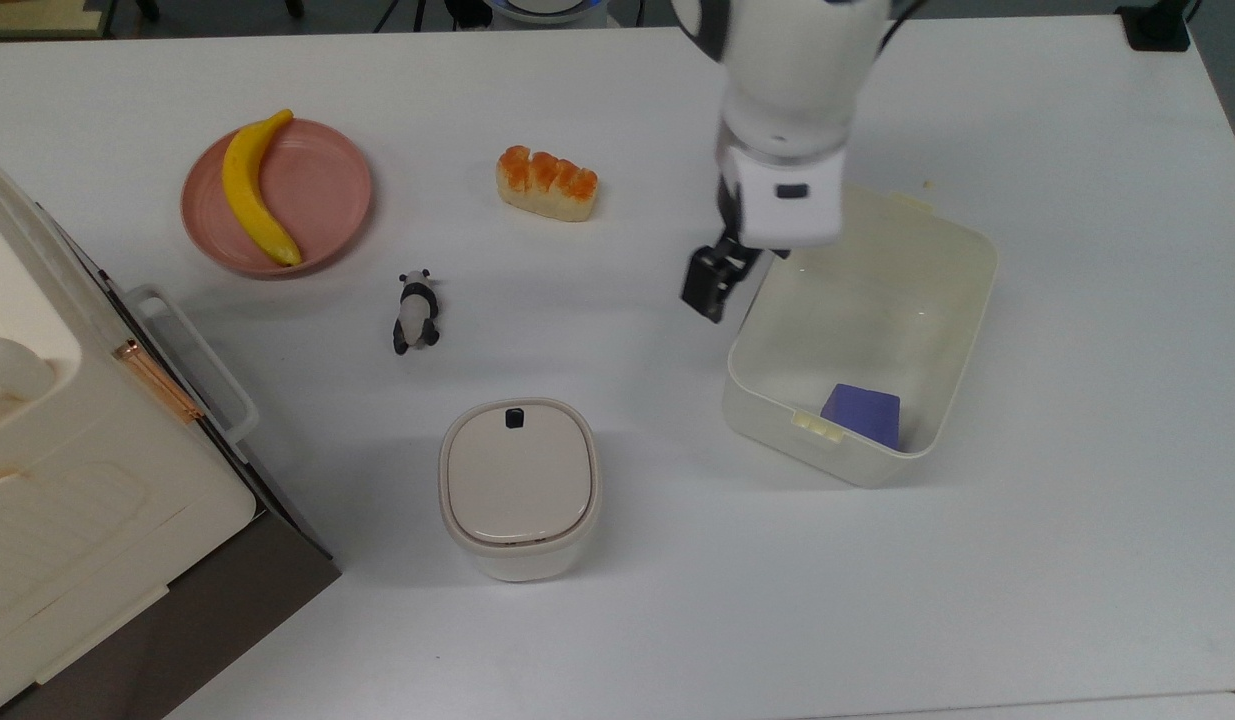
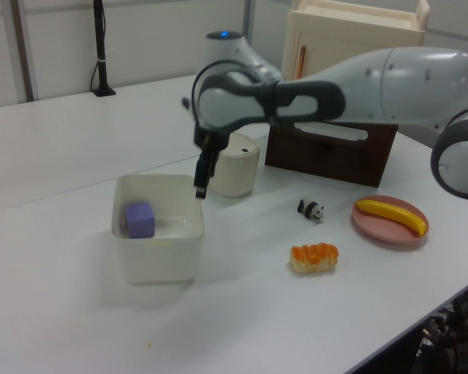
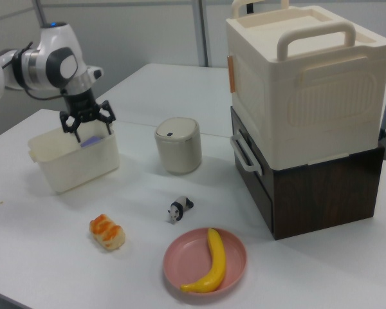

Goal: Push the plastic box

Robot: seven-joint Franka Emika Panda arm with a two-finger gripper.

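Observation:
The plastic box (image 1: 817, 450) is a lidless cream-white tub on the white table, right of centre in the top view. A purple cube (image 1: 861, 415) lies inside it at the near end. My gripper (image 1: 705, 288) is open, its dark fingers hanging just off the box's left long wall near the far corner, raised and apart from the rim. In the left view the gripper (image 2: 200, 187) hovers above the box (image 2: 160, 257) at its right rear corner, with the cube (image 2: 140, 220) inside. The right view has the gripper (image 3: 83, 132) over the box (image 3: 77, 164).
A lidded canister with a black button (image 1: 518, 487) stands left of the box. A toy panda (image 1: 415, 312), a bread piece (image 1: 546, 183) and a pink plate (image 1: 322, 195) with a banana (image 1: 255, 190) lie further left. A big cream appliance (image 1: 57, 480) fills the left corner.

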